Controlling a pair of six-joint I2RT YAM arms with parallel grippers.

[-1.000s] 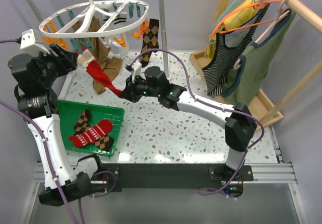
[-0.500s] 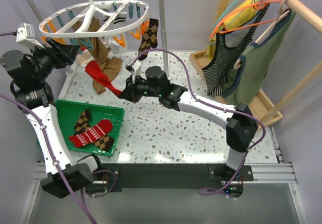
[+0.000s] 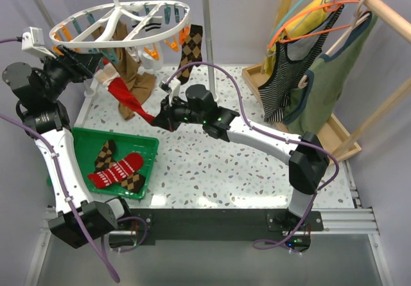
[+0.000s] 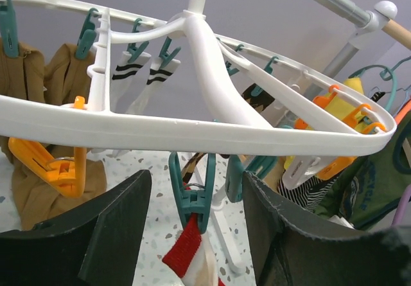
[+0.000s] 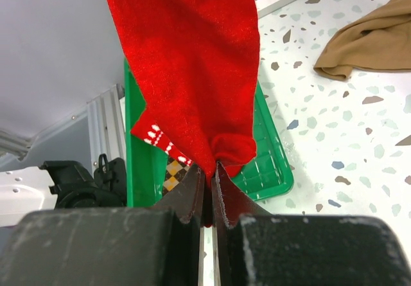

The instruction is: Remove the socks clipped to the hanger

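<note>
The red sock [image 5: 192, 74], plain red with a white cuff, hangs taut at a slant from a teal clip [image 4: 191, 202] under the white oval hanger [image 4: 192, 128]. The right gripper [image 5: 209, 193] is clenched on its toe end. The left gripper [image 4: 196, 183] is spread wide, 1 finger on each side of that clip.

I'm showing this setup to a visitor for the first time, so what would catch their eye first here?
The red sock stands out, stretched taut from the white hanger at the back left down to the right gripper, which pinches its lower end. The left gripper hovers open on either side of the teal clip holding the sock's top, and a green tray at the front left already holds a few socks.
</note>
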